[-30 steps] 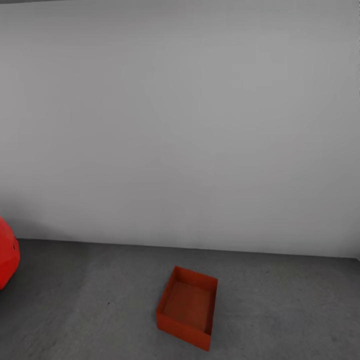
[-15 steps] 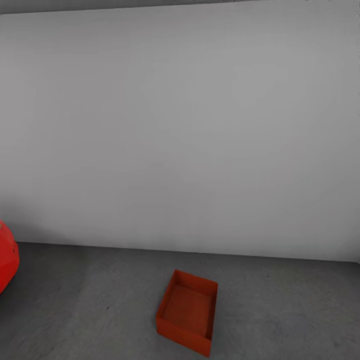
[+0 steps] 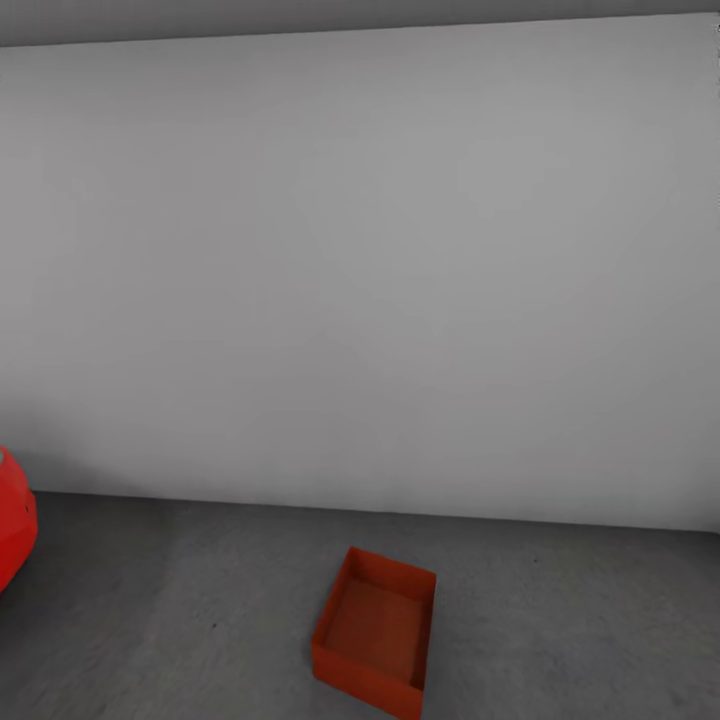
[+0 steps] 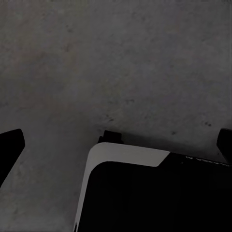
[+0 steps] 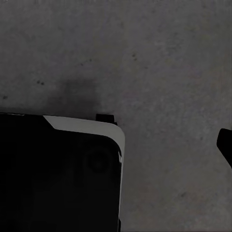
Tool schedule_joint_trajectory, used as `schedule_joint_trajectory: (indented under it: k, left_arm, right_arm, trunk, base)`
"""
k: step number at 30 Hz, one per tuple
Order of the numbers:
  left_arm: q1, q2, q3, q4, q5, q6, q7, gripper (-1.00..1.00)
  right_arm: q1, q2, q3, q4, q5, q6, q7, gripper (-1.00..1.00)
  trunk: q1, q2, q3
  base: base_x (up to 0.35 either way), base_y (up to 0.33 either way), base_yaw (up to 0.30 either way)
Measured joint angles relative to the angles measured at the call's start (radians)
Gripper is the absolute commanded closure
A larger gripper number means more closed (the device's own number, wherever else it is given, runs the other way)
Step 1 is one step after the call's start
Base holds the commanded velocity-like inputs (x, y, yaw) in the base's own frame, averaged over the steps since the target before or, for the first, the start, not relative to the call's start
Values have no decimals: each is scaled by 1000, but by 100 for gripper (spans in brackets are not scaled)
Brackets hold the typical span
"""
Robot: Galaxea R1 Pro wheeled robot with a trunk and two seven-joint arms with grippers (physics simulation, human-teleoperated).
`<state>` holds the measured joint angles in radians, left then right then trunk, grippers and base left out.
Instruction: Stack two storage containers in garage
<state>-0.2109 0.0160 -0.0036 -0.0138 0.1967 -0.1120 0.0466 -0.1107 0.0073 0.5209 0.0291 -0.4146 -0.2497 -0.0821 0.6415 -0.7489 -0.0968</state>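
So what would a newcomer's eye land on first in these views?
First, the orange-red storage container, open-topped and empty, sitting alone on the grey concrete floor low in the head view, near the middle. Next, the rounded red car poking in at the left edge. Behind both stands a broad, bare pale grey wall.

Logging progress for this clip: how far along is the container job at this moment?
One storage container already sits open side up on the garage floor, near the grey wall, with part of the red car at the left edge. Nothing is stacked on it and no second bin is visible. Both wrist views show bare concrete, fingertips spread wide, nothing held. Left to do: bring the second container and stack it.
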Motion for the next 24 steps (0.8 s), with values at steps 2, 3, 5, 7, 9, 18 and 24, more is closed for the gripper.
schedule_joint_trajectory:
  k: [2, 3, 5, 7, 9, 18, 24]
  left_arm:
    - [0, 0, 0, 0, 0, 0, 0, -100]
    - [0, 0, 0, 0, 0, 0, 0, -100]
    - [0, 0, 0, 0, 0, 0, 0, -100]
    - [0, 0, 0, 0, 0, 0, 0, -100]
    - [0, 0, 0, 0, 0, 0, 0, -100]
    - [0, 0, 0, 0, -1, 0, 0, -100]
    - [0, 0, 0, 0, 0, 0, 0, -100]
  right_arm:
    - [0, 0, 0, 0, 0, 0, 0, -100]
    - [0, 0, 0, 0, 0, 0, 0, -100]
    - [0, 0, 1, 0, 0, 0, 0, -100]
    - [0, 0, 1, 0, 0, 1, 0, -100]
    - [0, 0, 0, 0, 0, 2, 0, -100]
    - [0, 3, -2, 0, 0, 11, -13, -100]
    - [0, 0, -5, 0, -3, 11, -12, -100]
  trunk:
    - [0, 0, 3]
    - [0, 0, 5]
    - [0, 0, 8]
    - [0, 0, 11]
    - [0, 0, 14]
    - [0, 0, 18]
    - [0, 0, 19]
  base:
    - [0, 0, 0]
    - [0, 0, 0]
    - [0, 0, 0]
    - [0, 0, 0]
    - [0, 0, 0]
    - [0, 0, -78]
    - [0, 0, -276]
